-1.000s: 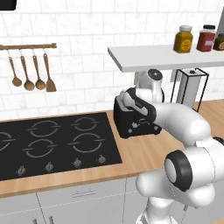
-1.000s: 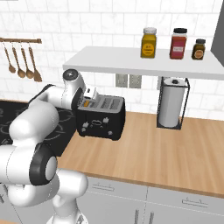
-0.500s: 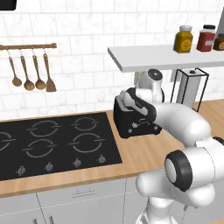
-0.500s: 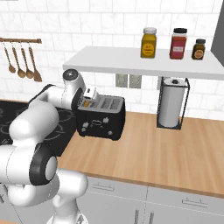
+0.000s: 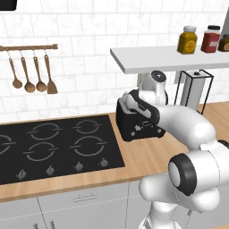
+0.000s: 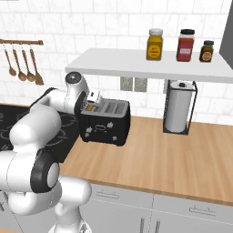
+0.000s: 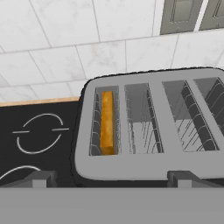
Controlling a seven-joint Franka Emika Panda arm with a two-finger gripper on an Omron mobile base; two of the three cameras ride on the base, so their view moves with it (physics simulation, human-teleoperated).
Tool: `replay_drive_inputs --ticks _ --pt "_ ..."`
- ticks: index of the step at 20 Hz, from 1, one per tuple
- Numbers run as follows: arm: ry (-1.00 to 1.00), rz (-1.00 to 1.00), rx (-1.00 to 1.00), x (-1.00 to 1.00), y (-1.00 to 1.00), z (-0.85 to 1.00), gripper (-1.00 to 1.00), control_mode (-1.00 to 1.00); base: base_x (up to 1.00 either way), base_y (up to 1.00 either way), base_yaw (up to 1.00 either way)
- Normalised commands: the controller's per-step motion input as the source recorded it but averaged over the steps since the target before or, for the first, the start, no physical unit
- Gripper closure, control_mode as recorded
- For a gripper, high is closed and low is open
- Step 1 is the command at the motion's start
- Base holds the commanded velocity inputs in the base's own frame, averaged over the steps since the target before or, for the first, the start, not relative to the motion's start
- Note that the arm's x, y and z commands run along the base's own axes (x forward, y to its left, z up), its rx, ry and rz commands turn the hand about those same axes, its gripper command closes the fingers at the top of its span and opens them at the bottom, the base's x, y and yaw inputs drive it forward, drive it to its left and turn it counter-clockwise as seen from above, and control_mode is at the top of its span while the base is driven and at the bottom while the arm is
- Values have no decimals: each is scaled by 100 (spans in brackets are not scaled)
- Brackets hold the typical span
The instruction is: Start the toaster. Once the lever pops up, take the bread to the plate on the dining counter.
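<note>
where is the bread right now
The bread stands on edge in the toaster's slot at the stove end, leftmost in the hand view, on the wall counter beside the stove, with the open gripper right above it.

My wooden counter [image 6: 150, 159] holds the black toaster [image 6: 105, 123]. The stove top [image 5: 53, 145] lies at its nine o'clock, and the paper towel stand [image 6: 177, 109] stands at its three o'clock.
</note>
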Motion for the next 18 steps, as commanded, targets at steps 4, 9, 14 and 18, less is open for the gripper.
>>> replay_drive_inputs --ticks 4,9,14,18 --pt "0 0 0 0 0 0 -100 -100 0 0 0" --pt "0 0 0 0 0 0 -100 -100 0 0 0" --pt "0 0 0 0 0 0 -100 -100 0 0 0" --pt "0 0 0 0 0 0 -100 -100 0 0 0"
